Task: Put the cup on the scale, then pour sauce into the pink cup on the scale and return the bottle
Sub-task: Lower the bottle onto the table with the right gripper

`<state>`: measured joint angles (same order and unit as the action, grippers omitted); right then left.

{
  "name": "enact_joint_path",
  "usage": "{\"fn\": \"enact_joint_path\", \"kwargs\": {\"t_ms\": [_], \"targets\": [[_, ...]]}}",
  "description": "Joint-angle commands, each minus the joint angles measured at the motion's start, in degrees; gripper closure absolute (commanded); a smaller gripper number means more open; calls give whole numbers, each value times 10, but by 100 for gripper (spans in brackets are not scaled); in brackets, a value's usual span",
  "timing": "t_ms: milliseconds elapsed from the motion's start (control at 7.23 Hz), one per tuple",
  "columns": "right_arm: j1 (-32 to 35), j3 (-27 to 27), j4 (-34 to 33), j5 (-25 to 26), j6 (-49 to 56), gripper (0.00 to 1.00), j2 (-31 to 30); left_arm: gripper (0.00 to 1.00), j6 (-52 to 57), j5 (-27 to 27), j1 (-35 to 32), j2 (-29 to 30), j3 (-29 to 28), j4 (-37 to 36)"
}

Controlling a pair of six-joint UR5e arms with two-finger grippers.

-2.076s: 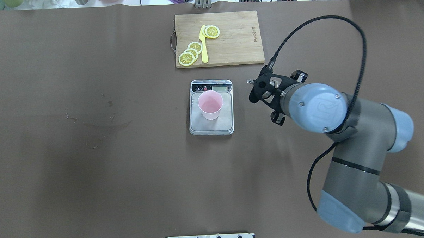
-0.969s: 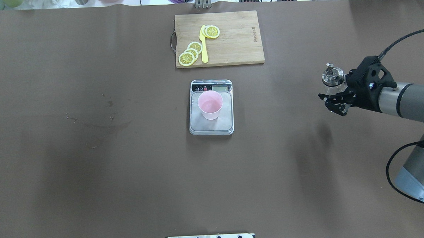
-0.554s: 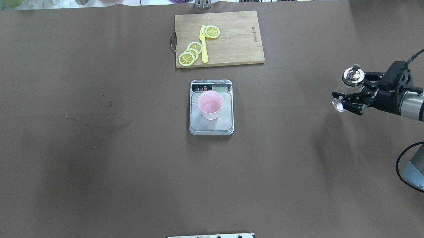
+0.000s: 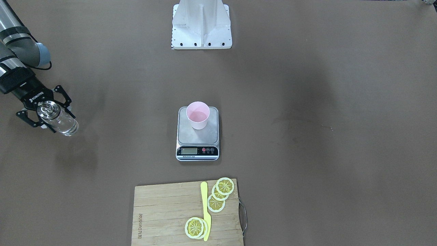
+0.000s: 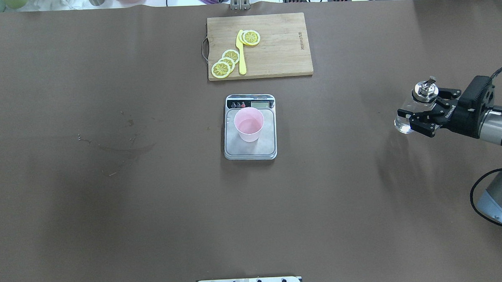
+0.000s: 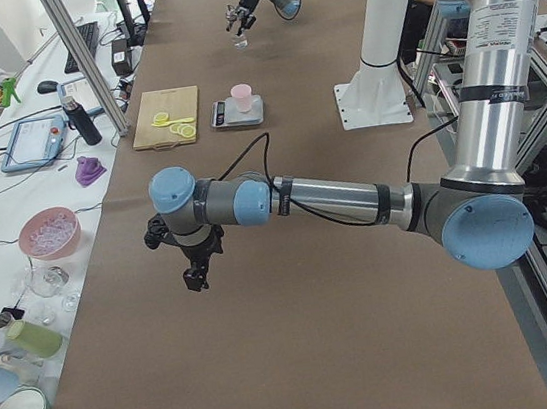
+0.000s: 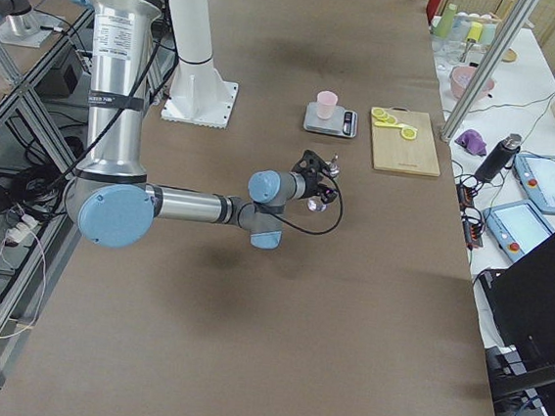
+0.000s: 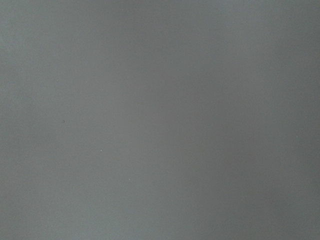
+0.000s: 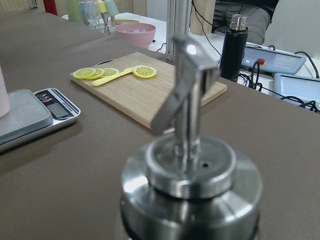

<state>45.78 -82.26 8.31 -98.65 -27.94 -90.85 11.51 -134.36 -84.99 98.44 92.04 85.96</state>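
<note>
Only word anyone could actually read is ROBOTIQ, white letters on the black body of the right gripper [image 4: 51, 114]. The cutting board [image 4: 164, 212] has a burned-in brand mark and the scale [image 4: 205, 136] has tiny print under its display, both too small to make out.

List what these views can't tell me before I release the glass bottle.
- Silver digital kitchen scale: reading too small in every view.
- Clear glass bottle in the right gripper: whether its base touches the table, too small in exterior right.
- Left gripper: only in exterior left, open or shut unclear.
- Pale pink plastic cup: cut by right wrist view's left edge.
</note>
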Motion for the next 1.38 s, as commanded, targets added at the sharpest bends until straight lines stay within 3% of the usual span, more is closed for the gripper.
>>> {"fn": "enact_joint_path", "kwargs": {"t_ms": [0, 277, 692, 1107, 1246], "targets": [[-1, 34, 40, 3, 0, 100, 7, 2, 0, 1, 0, 1, 1, 0], [-1, 140, 141, 4, -6, 100, 49, 2, 0, 1, 0, 2, 2, 0], [5, 150, 164, -1, -40, 98, 51, 2, 0, 1, -2, 1, 8, -1], [8, 148, 164, -8, -41, 36, 43, 2, -1, 1, -6, 0, 14, -1], [13, 146, 165, -10, -38, 21, 36, 2, -1, 1, -6, -1, 14, -1]]}}
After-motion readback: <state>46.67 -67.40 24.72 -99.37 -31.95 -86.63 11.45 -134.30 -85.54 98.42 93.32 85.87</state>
